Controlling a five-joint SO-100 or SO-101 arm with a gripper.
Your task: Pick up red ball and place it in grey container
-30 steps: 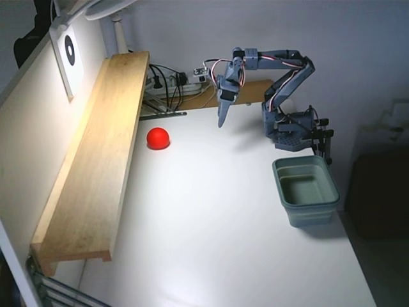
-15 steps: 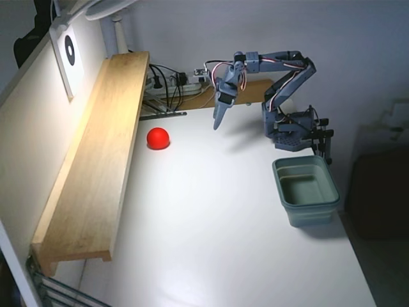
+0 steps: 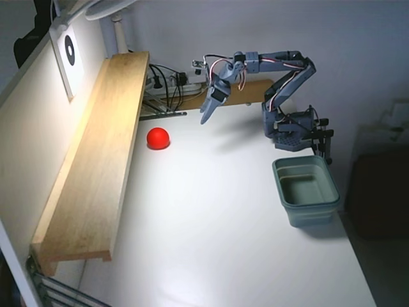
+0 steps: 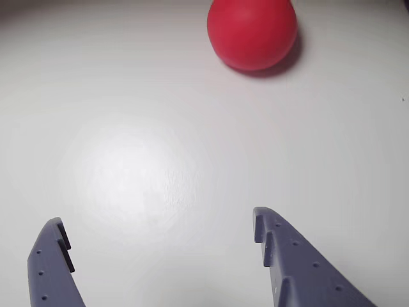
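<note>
The red ball (image 3: 158, 137) rests on the white table beside the wooden shelf; in the wrist view the red ball (image 4: 252, 32) lies at the top edge, ahead of the fingers. My gripper (image 3: 204, 118) hangs above the table, to the right of the ball and clear of it. Its two blue-grey fingers (image 4: 281, 256) stand wide apart in the wrist view, so my gripper (image 4: 156, 220) is open with only bare table between them. The grey container (image 3: 306, 189) stands at the table's right edge, below the arm's base, and looks empty.
A long wooden shelf (image 3: 96, 160) runs along the left wall. Cables and a power strip (image 3: 169, 86) lie at the back behind the gripper. The arm's base (image 3: 294, 131) is clamped at the back right, just above the container.
The gripper has swung leftward toward the ball and tilted outward. Ball and container have stayed in place.
</note>
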